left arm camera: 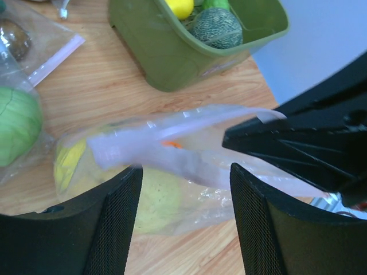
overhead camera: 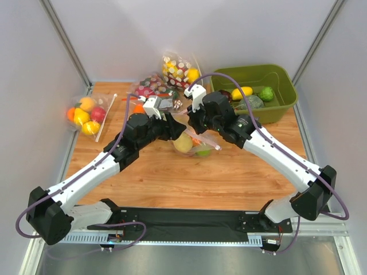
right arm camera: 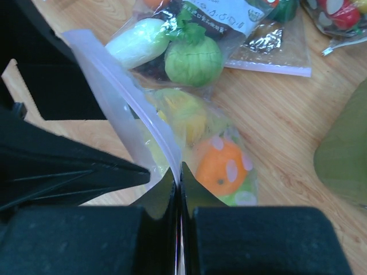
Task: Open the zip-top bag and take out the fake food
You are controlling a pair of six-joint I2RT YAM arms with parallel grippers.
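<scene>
The right gripper [right arm camera: 178, 179] is clamping the zip strip [right arm camera: 126, 94] of the zip-top bag [overhead camera: 198, 144] at mid-frame in the top view, while the left gripper [left arm camera: 184, 172], jaws apart, is facing that strip running crosswise just beyond its tips, fake food [right arm camera: 221, 163] inside

a green bin [overhead camera: 284, 106] sits upper right. a polka-dotted bag [overhead camera: 178, 70] lies top centre, a fruit bag [overhead camera: 86, 114] upper left.
</scene>
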